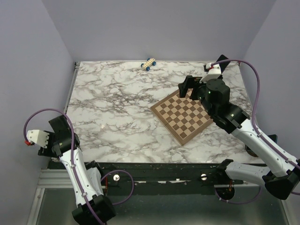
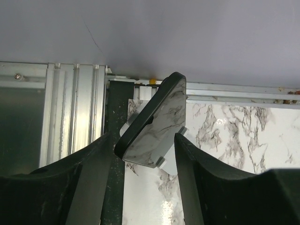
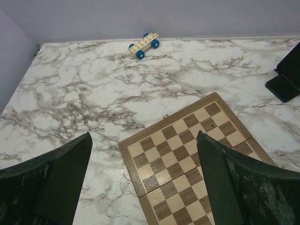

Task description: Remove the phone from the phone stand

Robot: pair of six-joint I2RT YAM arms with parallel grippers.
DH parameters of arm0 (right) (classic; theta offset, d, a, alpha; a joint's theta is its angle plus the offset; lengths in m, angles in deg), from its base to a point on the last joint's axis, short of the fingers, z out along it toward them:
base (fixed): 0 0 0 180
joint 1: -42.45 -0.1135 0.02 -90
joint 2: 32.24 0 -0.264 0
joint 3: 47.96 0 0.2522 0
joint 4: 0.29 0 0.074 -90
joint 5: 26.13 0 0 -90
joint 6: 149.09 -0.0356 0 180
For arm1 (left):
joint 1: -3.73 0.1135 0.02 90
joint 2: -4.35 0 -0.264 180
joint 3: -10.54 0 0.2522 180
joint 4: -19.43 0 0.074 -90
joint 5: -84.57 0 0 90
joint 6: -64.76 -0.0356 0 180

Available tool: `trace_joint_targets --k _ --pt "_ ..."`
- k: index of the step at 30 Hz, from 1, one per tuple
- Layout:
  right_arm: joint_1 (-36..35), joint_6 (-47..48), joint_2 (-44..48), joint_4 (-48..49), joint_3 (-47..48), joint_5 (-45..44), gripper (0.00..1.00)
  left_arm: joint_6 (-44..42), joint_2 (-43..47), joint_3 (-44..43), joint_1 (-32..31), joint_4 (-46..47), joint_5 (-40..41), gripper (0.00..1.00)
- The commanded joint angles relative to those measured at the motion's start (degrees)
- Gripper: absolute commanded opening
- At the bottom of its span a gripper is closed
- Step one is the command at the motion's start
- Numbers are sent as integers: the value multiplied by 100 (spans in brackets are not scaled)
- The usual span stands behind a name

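Marble veining covers the table (image 1: 117,108), and a chessboard (image 1: 185,117) lies flat on its right half. The right gripper (image 3: 143,136) hangs over the board's far corner, fingers spread wide with nothing between them. In its wrist view a black object (image 3: 287,77) sits beyond the board at the right edge of frame, partly cut off. No phone can be made out on its tilted plate.

The left gripper (image 2: 144,138) is out past the table's near-left corner, closing on the phone (image 2: 154,112). Both fingers flank the handset's edges, and its glossy face mirrors the marble. The phone's long axis slants from lower left to upper right in the left wrist view, tilted rather than level. The phone is still in the stand, below the left gripper, and neither arm has it yet.

By my reading the removal is not done yet. The likely next move is closing the left gripper on the phone, and the table lies to that gripper's right. A small toy car (image 1: 148,64) rests near the far edge.
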Motion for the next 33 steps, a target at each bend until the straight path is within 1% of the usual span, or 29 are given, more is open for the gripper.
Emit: trace_joint_targets --k 1,2,5,16,20,29,33 --pt "-42 53 1 80 -14 52 100 -17 49 30 42 89 167 61" --pt "-42 51 11 80 -14 52 100 -35 40 25 40 98 162 58" --pt "-41 53 7 80 -9 62 100 -69 42 25 38 113 150 55" --pt "-40 55 7 80 -5 48 100 -129 93 42 2 115 51 55" --pt "-37 54 -3 80 -5 60 100 -198 105 50 2 152 37 49" --pt "-41 52 -9 89 -14 81 100 -118 75 72 -34 91 14 48" --pt "-42 53 5 89 -14 76 100 -115 75 79 -39 98 -17 42"
